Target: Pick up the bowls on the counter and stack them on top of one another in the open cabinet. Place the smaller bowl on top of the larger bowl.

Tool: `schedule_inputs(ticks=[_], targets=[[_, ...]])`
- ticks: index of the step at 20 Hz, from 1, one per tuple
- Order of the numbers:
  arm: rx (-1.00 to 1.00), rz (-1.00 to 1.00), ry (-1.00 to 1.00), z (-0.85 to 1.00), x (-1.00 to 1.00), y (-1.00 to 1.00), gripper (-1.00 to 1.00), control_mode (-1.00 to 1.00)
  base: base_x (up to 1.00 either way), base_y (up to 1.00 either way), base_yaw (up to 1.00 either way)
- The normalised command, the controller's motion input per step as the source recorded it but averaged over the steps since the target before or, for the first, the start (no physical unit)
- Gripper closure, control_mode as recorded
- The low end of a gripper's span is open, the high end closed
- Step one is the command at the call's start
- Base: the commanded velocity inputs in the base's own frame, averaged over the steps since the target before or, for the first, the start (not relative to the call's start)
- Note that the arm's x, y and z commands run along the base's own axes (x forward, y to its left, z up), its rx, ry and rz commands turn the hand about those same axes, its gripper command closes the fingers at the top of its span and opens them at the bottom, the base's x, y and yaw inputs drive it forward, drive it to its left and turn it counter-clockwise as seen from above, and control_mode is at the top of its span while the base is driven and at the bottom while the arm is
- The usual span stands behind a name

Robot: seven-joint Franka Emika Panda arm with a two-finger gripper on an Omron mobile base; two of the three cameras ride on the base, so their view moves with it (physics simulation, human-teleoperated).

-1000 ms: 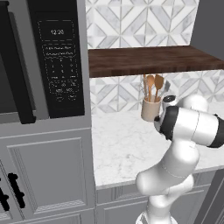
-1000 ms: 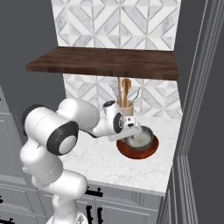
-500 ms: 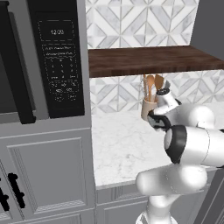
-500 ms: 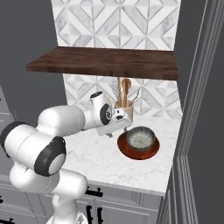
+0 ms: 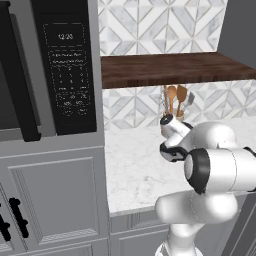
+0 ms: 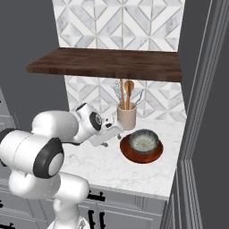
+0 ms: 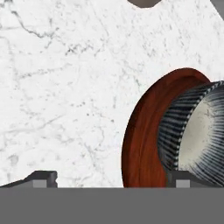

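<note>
Gripper (image 7: 107, 177) open above counter (image 6: 107, 163), beside smaller bowl (image 6: 143, 140) sitting inside larger bowl (image 6: 130, 153).

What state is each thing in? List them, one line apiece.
smaller bowl: upright, sitting inside the larger bowl, not gripped.
larger bowl: upright on the counter, holding the smaller bowl.
open cabinet: shelf board bare, no bowl on it yet.
utensil cup: upright by the tile, utensils standing in it.
gripper: open, over the counter beside the bowls, holding nothing.
</note>
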Motion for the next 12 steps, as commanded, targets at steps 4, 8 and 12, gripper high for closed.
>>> schedule_inputs(ticks=[4,8,12], targets=[[-0.03,-0.08,-0.07,-0.17,0.00,-0.37,-1.00,-1.00,0.00,0.00,0.00],[0.00,-0.13,-0.13,-0.07,0.00,-0.48,-1.00,-1.00,0.00,0.00,0.00],[0.00,-0.06,-0.06,-0.16,0.00,-0.19,-1.00,-1.00,0.00,0.00,0.00]])
